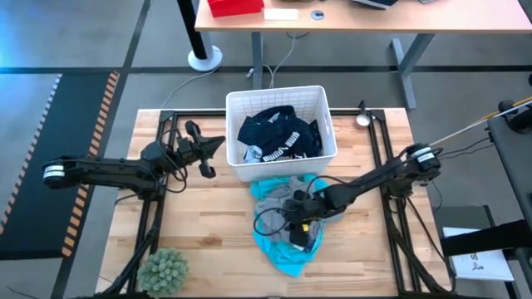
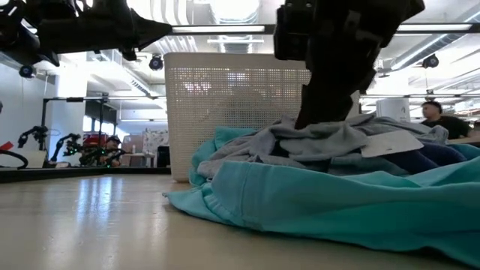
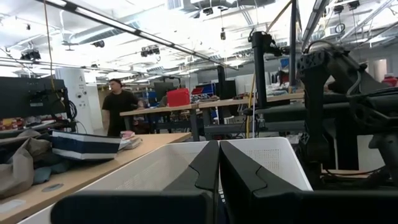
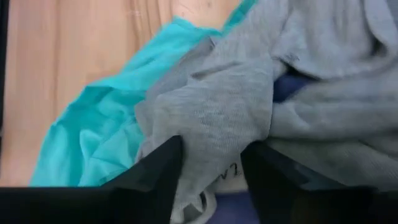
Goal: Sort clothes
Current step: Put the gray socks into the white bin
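Two robot arms work a wooden table [image 1: 208, 232]: at 9 o'clock, the left gripper [image 1: 218, 146] hangs pressed together beside one white basket [image 1: 281, 101] at 12, which holds dark clothes [image 1: 278, 133]. At centre, the right gripper [image 4: 211, 168], fingers spread, straddles a fold of one grey garment [image 4: 249, 106] atop one turquoise garment [image 1: 283, 253].

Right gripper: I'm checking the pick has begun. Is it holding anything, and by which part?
The right gripper has a fold of the grey garment between its fingers, at the edge beside the turquoise garment. Whether the hold is firm cannot be told.
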Tool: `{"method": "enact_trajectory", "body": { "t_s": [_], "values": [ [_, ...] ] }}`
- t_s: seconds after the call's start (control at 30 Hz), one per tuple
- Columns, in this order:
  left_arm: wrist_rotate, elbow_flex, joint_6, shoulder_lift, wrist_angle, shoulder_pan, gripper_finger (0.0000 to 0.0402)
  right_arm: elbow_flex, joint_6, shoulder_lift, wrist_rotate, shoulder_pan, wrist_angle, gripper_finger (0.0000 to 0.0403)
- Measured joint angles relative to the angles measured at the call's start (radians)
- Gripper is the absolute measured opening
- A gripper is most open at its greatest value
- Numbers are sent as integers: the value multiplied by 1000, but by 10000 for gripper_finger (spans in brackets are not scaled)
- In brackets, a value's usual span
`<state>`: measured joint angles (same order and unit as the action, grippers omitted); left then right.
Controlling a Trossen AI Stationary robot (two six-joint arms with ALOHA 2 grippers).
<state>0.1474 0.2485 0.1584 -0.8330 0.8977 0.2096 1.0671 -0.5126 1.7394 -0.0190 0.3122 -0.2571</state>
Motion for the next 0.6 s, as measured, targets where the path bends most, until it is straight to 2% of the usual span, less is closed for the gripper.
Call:
{"method": "enact_trajectory", "body": {
  "t_s": [0.23, 0.47, 0.6],
  "values": [
    [0, 0, 2, -5, -3, 0, 0, 32, 52, 20, 2, 0, -20, 16],
    [0, 0, 2, -6, 0, 0, 0, 139, 123, -28, -12, 0, -236, 4],
    [0, 0, 2, -6, 2, 0, 0, 218, 195, -68, -71, -1, -331, 3]
  ]
}}
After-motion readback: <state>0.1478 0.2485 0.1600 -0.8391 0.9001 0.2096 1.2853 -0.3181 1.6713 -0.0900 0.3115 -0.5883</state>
